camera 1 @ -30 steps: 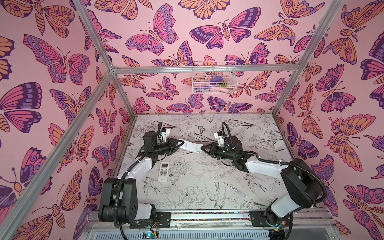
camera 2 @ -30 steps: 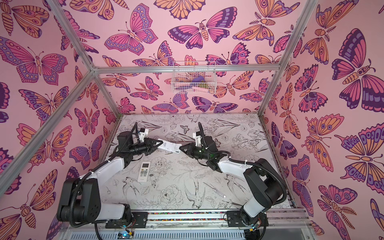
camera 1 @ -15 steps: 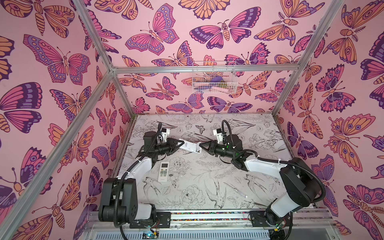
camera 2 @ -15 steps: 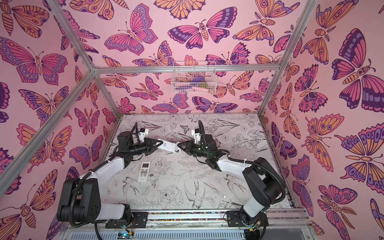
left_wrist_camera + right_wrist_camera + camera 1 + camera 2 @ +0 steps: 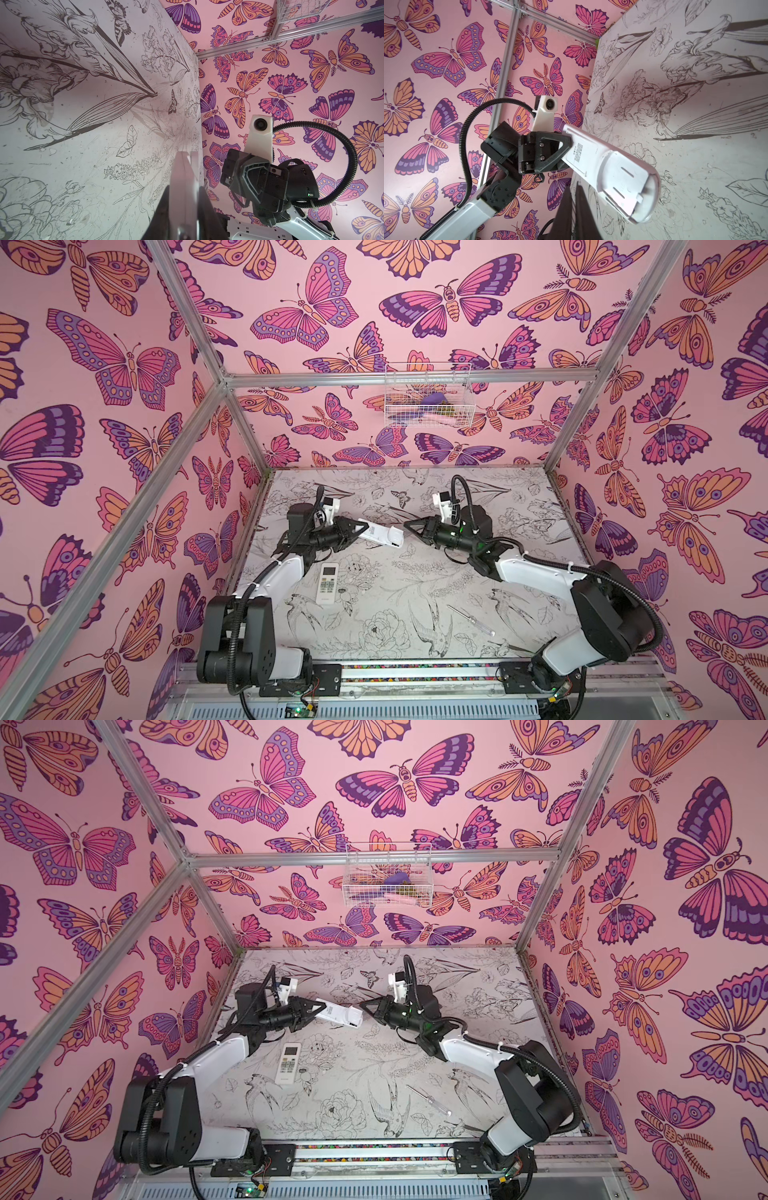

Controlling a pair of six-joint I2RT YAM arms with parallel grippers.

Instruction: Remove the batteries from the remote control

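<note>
So, going left to right in both top views: a spare remote lies face up on the table, not involved in anything. Just past it, the left gripper is clamped on one end of the held remote. That remote hangs in the air with its free end pointing at the other arm. The right gripper sits just beside that free end with its jaws pinched together on nothing, not touching it as far as I can tell. Further right, the screwdriver lies untouched on the table.

No batteries are visible anywhere (my guess is they're inside the held remote). The right wrist view shows the remote's back, and the battery cover looks like it's still on.

So the step in hand looks like getting that cover off. I'd make sure the left clamp is firm and well back from the cover so it doesn't pin it. Then use the closed right tip as a pusher and slide along the remote's length, not down into it. Go gently, since a remote held at one end can pivot in the grip.
</note>
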